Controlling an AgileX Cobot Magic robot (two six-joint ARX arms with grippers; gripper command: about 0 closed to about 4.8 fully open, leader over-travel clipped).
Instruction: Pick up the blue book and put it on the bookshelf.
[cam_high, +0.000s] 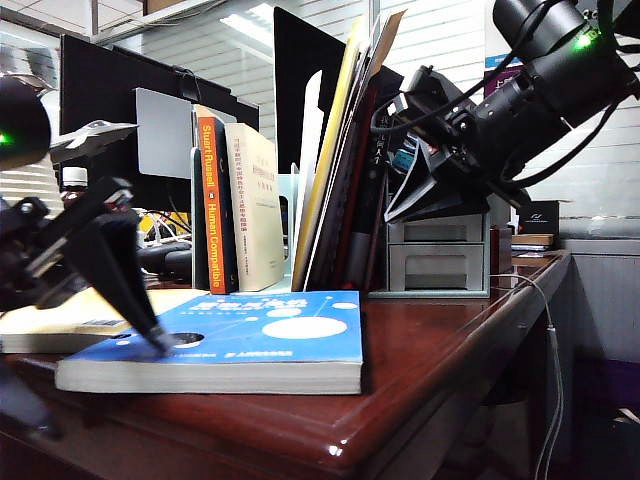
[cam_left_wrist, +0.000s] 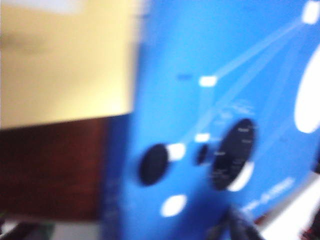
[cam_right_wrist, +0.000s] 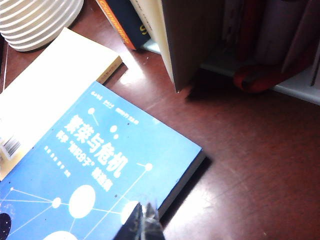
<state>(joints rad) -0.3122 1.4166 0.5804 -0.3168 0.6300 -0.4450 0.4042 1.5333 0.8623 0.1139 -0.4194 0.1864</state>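
The blue book (cam_high: 250, 340) lies flat near the table's front edge, its cover with white ovals facing up. My left gripper (cam_high: 100, 385) is open wide at the book's left end. One black finger (cam_high: 150, 320) comes down onto the cover beside the black oval, and the other shows as a dark blur below the table edge. The left wrist view is blurred, mostly filled by the blue cover (cam_left_wrist: 210, 100). My right gripper (cam_right_wrist: 145, 222) is shut and empty, hovering above the blue book's (cam_right_wrist: 100, 165) corner. The bookshelf (cam_high: 308, 130) stands behind with pale upright dividers.
An orange-spined book (cam_high: 212, 200) and a cream one (cam_high: 255, 200) stand in the rack, with folders (cam_high: 340, 170) leaning to their right. A pale yellow book (cam_high: 60, 320) lies left of the blue one. A grey drawer organizer (cam_high: 440, 255) is at the back right.
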